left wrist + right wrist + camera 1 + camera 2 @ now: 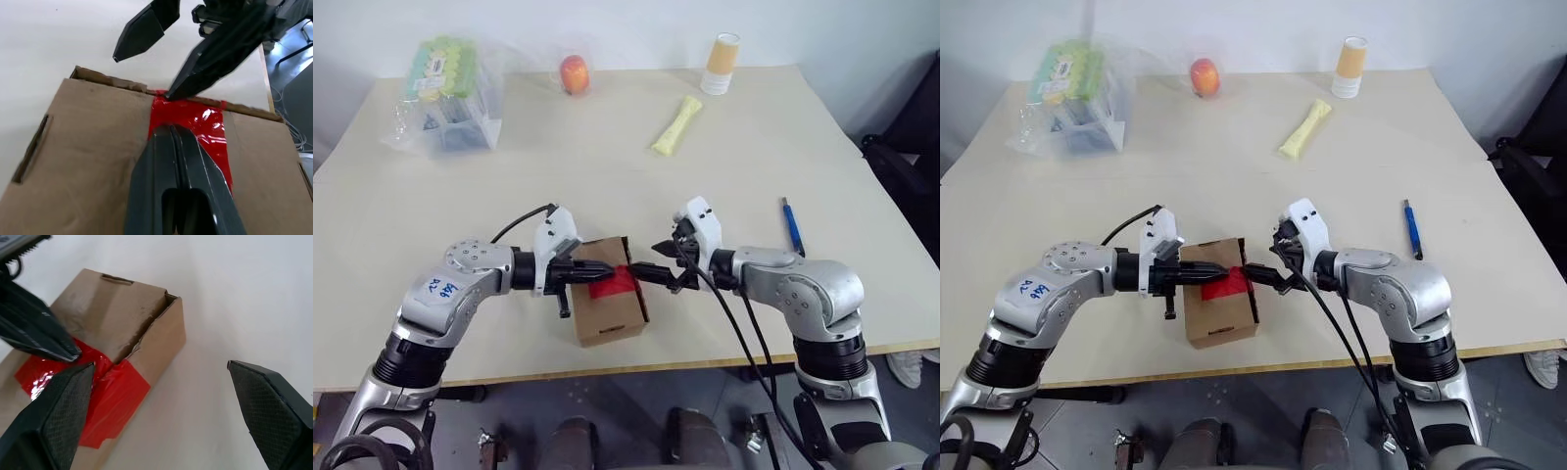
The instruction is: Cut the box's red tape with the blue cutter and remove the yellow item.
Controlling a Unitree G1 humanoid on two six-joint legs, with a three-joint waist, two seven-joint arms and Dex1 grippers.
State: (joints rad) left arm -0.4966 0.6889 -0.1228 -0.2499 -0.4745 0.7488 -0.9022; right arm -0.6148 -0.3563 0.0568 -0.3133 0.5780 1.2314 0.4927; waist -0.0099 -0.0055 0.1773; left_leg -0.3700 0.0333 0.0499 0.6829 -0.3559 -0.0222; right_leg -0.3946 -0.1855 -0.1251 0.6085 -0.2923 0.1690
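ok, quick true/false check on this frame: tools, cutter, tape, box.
1. The left tool is shut, its tip on the red tape. True.
2. The right tool is shut on the blue cutter. False: its fingers are wide open, and the cutter lies on the table, out to the right.
3. The box has been emptied. False: the flaps are down.
4. The tape sits across the box's top and over its edge. True.
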